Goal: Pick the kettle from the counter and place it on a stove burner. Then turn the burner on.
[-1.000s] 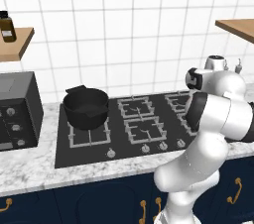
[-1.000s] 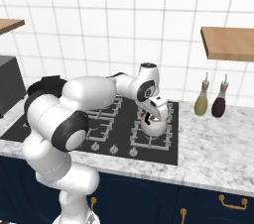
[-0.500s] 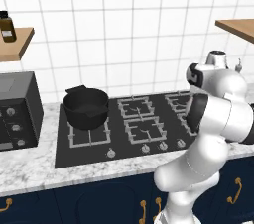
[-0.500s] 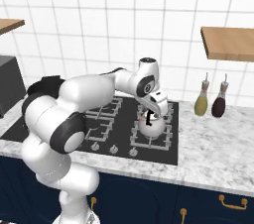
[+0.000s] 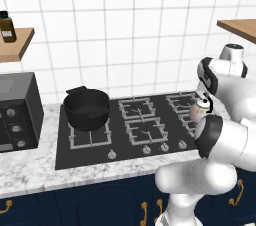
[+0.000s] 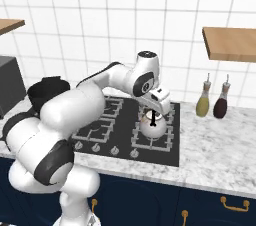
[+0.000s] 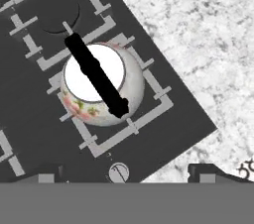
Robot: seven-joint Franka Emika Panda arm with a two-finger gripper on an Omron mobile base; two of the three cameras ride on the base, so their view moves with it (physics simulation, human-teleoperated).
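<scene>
A: Where does everything sit, biggest thing first?

B: The cooktop (image 6: 107, 130) lies in the counter (image 6: 220, 160). The kettle (image 6: 153, 126) stands on the front right burner (image 7: 149, 100), inside its grate, so placing looks done. The pot (image 5: 86, 108) is well apart on the far left burner.

A: And the gripper?

B: The gripper (image 6: 156, 104) hangs just above the kettle. In the hand view its fingertips (image 7: 47, 175) rise at the bottom edge, spread wide, with nothing between them, clear of the handle (image 7: 95, 76).

A: So what does the next move turn on?

B: The knob (image 7: 118, 172). In the hand view it lies just past the grate's front edge, between the fingertips and the kettle, nearer the gripper than the kettle is. From the right base view it sits in the front row of knobs (image 6: 133, 153), below and toward the robot from the kettle. The gripper would probably need to come forward and down.
</scene>
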